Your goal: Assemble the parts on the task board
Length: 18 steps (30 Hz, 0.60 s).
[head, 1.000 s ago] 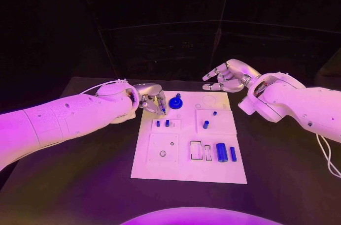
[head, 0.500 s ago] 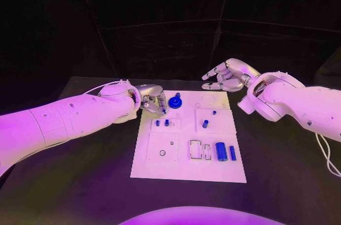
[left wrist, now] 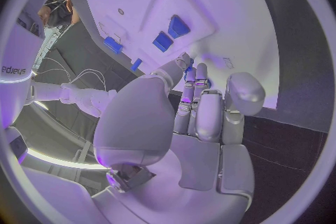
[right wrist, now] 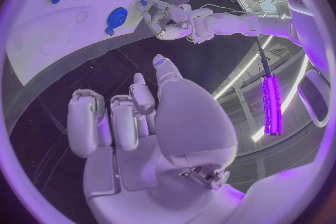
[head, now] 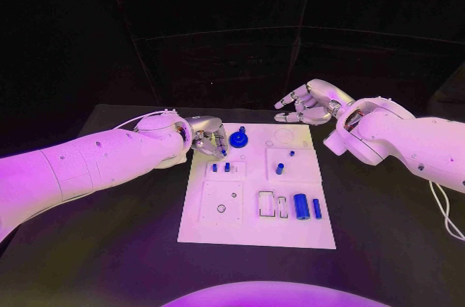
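I have my left hand [head: 205, 138] down at the far left corner of the task board [head: 218, 230], fingers curled toward the white plate just beside the round blue part [head: 238, 140] that stands near the far edge. I judge I am here to work that corner, since the two small blue pegs [head: 221, 166] sit in their recess close by and the round piece is within reach. From my left wrist view the fingertips [left wrist: 187, 70] come down close to the board's surface near some blue pieces, but whether they pinch anything I cannot tell (the fingers cover whatever might be there).

My right hand [head: 308, 103] hangs above the table beyond the board's far right corner, fingers spread and curved, nothing in it. I keep it off the plate so it does not crowd the left.

The other parts lie toward me: a blue peg [head: 280, 168] in the right middle panel, a thicker blue cylinder [head: 302, 207] and a thin blue bar [head: 317, 208] beside the slots near the front. The board's near half is free of arms, and dark table [head: 116, 253] borders it on every side, so either hand has room to swing in from its own side.
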Available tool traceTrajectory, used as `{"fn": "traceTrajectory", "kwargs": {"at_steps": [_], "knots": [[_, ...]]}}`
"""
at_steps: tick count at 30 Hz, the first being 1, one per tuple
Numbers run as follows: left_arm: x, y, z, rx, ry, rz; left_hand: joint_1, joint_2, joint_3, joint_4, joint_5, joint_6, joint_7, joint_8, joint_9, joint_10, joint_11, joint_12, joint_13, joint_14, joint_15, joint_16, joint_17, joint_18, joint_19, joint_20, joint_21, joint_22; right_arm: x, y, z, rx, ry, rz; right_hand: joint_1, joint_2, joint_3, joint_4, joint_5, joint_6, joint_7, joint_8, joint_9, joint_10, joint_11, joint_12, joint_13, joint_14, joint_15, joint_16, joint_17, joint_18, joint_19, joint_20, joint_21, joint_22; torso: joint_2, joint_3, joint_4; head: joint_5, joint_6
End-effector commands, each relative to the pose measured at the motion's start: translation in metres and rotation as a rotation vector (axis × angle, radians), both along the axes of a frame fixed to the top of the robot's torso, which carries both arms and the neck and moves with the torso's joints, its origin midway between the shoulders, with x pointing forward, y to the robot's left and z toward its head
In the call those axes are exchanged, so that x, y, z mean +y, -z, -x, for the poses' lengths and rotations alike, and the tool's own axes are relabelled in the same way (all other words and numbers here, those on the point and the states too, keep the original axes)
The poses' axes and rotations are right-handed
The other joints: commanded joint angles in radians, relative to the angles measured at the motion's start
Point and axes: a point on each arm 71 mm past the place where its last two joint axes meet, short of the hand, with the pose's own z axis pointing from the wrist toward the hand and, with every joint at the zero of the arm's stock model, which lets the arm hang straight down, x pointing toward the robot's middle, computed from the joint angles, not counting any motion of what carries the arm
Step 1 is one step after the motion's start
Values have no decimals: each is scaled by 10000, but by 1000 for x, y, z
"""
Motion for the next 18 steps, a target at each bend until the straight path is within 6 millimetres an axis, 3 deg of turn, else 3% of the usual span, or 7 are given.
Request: {"fn": "traceTrajectory", "kwargs": {"at_steps": [1, 12, 18], "knots": [[-1, 0, 0, 134, 40, -36, -109, -10, 20, 40, -20, 69, -1, -48, -6, 65, -27, -70, -10, 232, -81, -53, -18, -144, 21, -56, 55, 32, 1, -1, 0, -28, -76, 2, -13, 107, -32, -3, 61, 48, 5, 55, 15, -25, -61, -26, -3, 602, -62, -62, 552, 68, -52, -42, -29, 137, 1, -8, 8, 7, 11], [-2, 1, 0, 137, 26, -47, -113, -34, 18, 29, -21, 70, 3, -65, -13, 75, -26, -96, -11, 228, -81, -56, -30, -158, 34, -57, 112, 100, 2, -1, 0, -21, -84, 4, -13, 107, -32, -3, 61, 48, 5, 55, 15, -25, -61, -26, -3, 602, -62, -62, 552, 68, -52, -42, -29, 137, 3, 3, -8, 16, -8], [-2, 1, 0, 158, -39, -90, -192, -200, 4, 4, -21, -365, 222, -409, -167, -60, 122, -327, -25, 215, 17, -64, -97, -173, 4, -8, 103, 115, 2, -1, 0, -26, -72, 2, -3, 120, -32, -6, 66, 55, 6, 57, 15, -32, -60, -32, -11, 596, -64, -82, 521, 70, -58, -44, -39, 122, 3, 6, -13, -5, -22]]}}
